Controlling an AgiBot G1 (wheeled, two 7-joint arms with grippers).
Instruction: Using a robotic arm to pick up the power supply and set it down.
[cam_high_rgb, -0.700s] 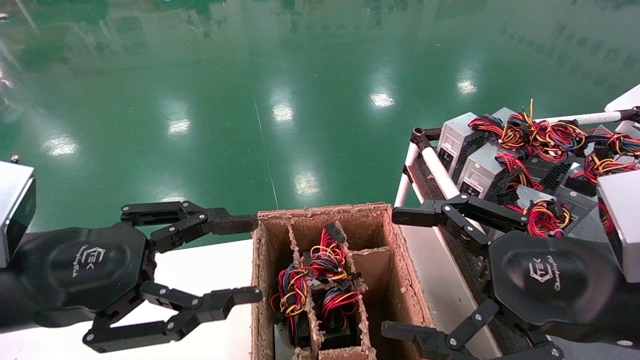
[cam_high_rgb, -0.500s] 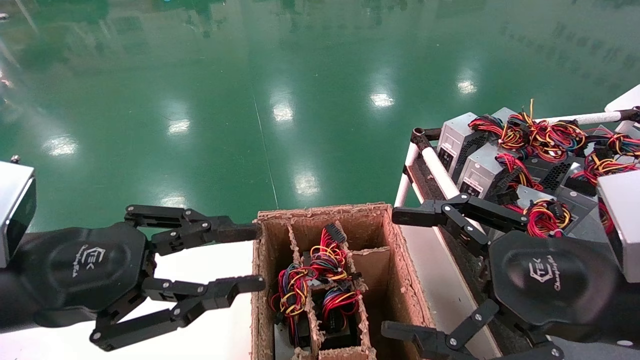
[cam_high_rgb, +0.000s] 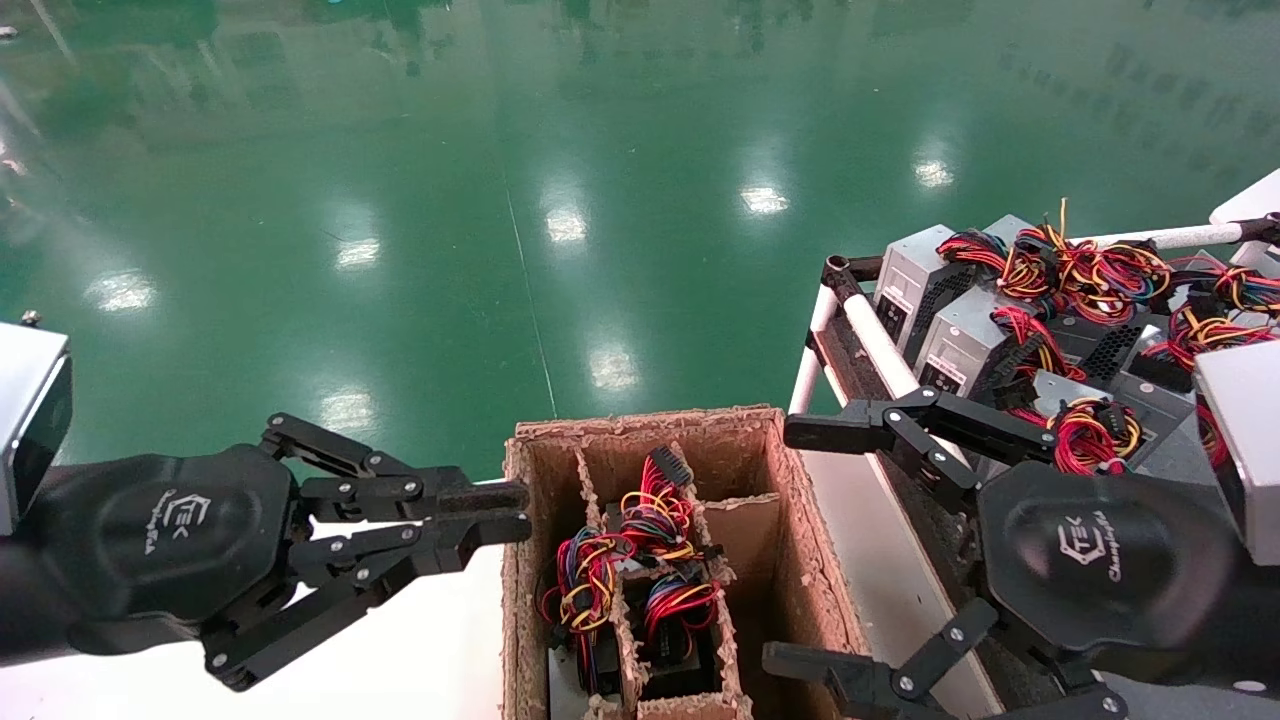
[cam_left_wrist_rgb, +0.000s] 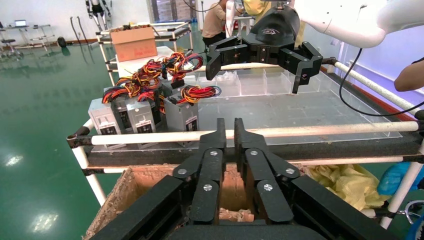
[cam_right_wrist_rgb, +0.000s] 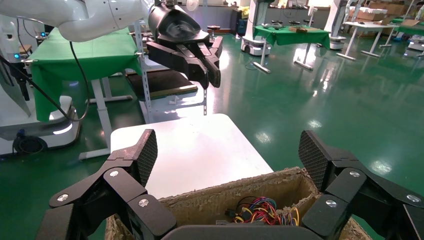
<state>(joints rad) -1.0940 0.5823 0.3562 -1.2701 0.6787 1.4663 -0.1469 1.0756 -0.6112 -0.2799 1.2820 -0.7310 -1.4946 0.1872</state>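
Several grey power supplies (cam_high_rgb: 958, 340) with red, yellow and black wire bundles stand on the rack at the right, also seen in the left wrist view as power supplies (cam_left_wrist_rgb: 141, 113). More wire bundles (cam_high_rgb: 640, 560) stick up from the compartments of a brown cardboard box (cam_high_rgb: 805, 520). My left gripper (cam_high_rgb: 512, 510) is shut on nothing, its tips at the box's left wall. My right gripper (cam_high_rgb: 785, 545) stands wide open at the box's right wall, holding nothing. The left wrist view shows my own left gripper (cam_left_wrist_rgb: 229, 131) and, farther off, the right gripper (cam_left_wrist_rgb: 257, 67).
The box (cam_right_wrist_rgb: 235, 195) rests on a white table (cam_high_rgb: 420, 640). A white pipe rail (cam_high_rgb: 880, 345) edges the rack between the box and the power supplies. Green floor lies beyond. The other arm's left gripper (cam_right_wrist_rgb: 210, 75) shows in the right wrist view.
The left gripper's fingers have closed from half open to shut, with nothing between them. The right arm has not moved.
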